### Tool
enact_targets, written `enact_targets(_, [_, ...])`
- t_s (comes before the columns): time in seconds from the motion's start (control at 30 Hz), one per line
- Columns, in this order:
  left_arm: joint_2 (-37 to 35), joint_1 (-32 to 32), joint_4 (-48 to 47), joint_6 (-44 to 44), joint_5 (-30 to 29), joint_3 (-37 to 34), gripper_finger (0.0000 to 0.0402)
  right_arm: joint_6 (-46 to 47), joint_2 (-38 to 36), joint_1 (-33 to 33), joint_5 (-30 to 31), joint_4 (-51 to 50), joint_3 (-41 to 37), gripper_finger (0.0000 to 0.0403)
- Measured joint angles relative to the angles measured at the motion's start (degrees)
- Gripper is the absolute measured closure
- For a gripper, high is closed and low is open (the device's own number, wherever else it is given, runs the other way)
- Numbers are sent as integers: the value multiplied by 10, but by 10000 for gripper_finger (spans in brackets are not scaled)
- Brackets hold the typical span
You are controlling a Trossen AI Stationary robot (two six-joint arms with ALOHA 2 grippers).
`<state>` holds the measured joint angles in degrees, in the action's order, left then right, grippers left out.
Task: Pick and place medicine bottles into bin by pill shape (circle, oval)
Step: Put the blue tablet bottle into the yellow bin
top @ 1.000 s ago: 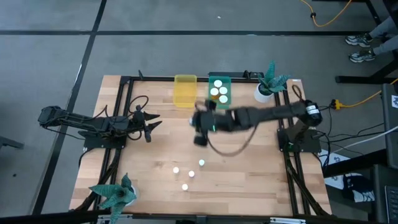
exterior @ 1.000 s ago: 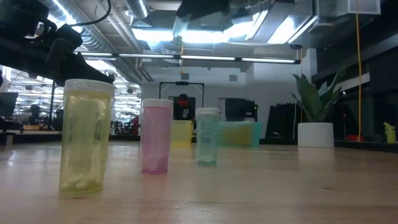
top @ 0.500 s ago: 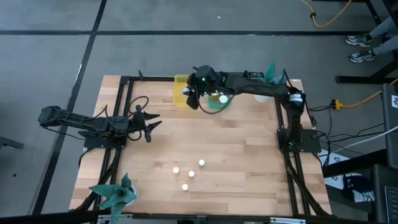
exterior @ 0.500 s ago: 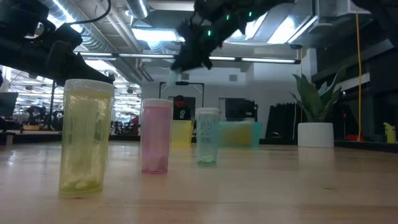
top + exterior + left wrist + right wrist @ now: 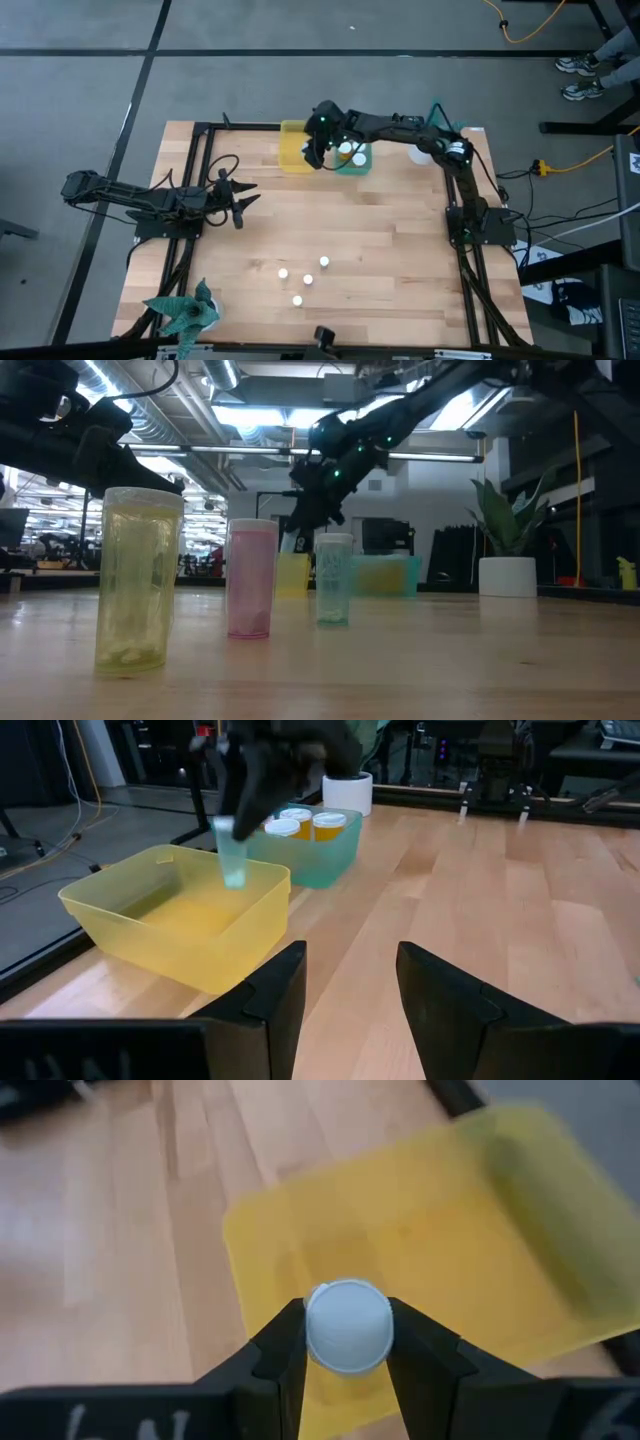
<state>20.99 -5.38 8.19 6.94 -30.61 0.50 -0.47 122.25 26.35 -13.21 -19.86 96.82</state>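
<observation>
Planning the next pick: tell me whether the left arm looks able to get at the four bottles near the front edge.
Probably yes: the left gripper holds nothing, and bare table lies between it and the four bottles.

Both arms matte black, jointed, slim tubular links. Right arm (image 5: 400, 128): small green indicator lights near wrist, pale band at elbow joint, black cable looping from base. Left arm (image 5: 130, 195): black cables trailing behind it. Right end effector (image 5: 345, 1342): two flat, angular black fingers (image 5: 280, 1350). Left end effector (image 5: 345, 992): same blocky black fingers (image 5: 265, 995).
</observation>
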Motion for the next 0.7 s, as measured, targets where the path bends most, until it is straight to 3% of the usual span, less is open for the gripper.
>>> enact_targets(0.17, [0,0,0,0,0,0,252,0,18,-9,2,-15,0,284])
enact_targets(0.33, [0,0,0,0,0,0,252,-5,20,-18,58,-40,0,284])
enact_targets(0.7, [0,0,0,1,0,0,252,-13,20,-30,71,-57,-5,273])
